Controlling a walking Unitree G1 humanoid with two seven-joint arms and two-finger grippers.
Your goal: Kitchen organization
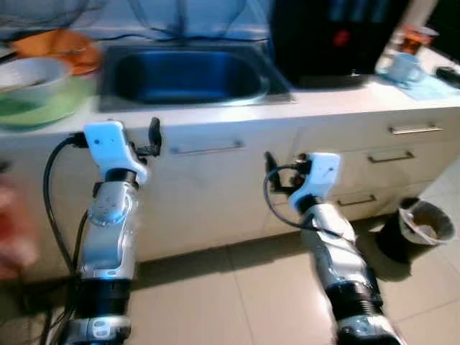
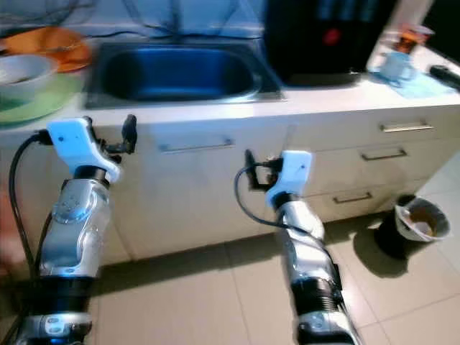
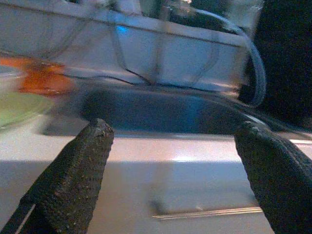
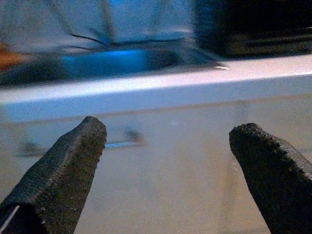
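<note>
You are facing a white bench (image 1: 338, 100) with one steel sink (image 1: 188, 75) sunk into it; no writing or label can be read anywhere, as the views are blurred. Near the bench's left end sit one pale bowl (image 1: 29, 77) on a green plate (image 1: 44, 108), with one orange plate (image 1: 61, 47) behind them toward the back edge. Toward the right end stand one big black appliance (image 1: 338, 36) just beside the sink and, further right, one pale blue mug (image 1: 404, 67) on a blue cloth (image 1: 430, 86). Your left gripper (image 3: 173, 161) is raised before the bench's front edge below the sink, fingers (image 3: 73, 180) spread apart and empty. Your right gripper (image 4: 170, 161) hangs lower before the cabinet fronts, fingers (image 4: 58, 180) likewise released. On the tiled floor by the right-hand drawers stands one black bin (image 1: 420, 226) with a pale liner.
</note>
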